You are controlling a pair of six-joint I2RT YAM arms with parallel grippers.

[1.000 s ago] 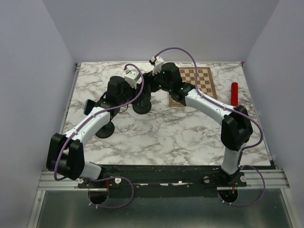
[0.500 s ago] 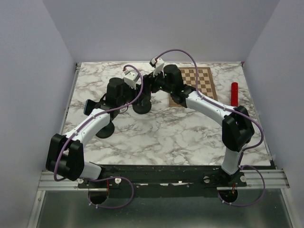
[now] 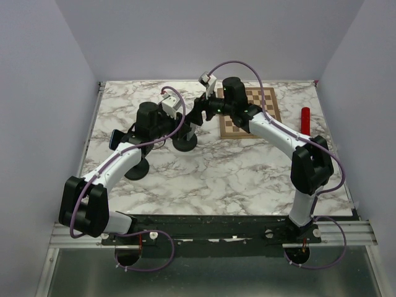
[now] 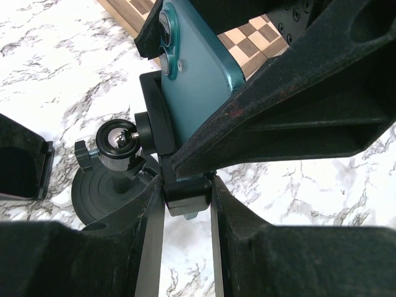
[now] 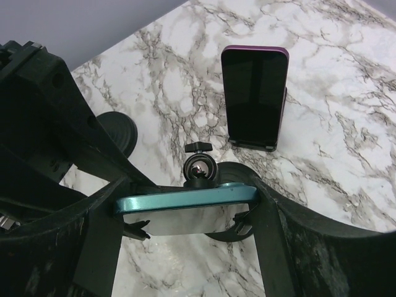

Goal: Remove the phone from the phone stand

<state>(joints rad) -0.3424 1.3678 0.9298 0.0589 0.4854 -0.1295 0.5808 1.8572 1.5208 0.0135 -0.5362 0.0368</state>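
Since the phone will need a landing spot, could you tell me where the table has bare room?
The widest bare marble lies near-centre, between left arm and right arm, in front of the phone stand. A narrow strip runs between checkerboard and red object. It is crowded around the stand and teal phone, and leftwards by the purple phone.

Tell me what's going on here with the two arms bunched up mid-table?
The left claw is closed around the lower clamp of the phone stand, bracing it. The right claw grips the teal phone by its edges. The phone sits in the stand's cradle, not yet lifted out. A purple phone stands propped upright beyond them.
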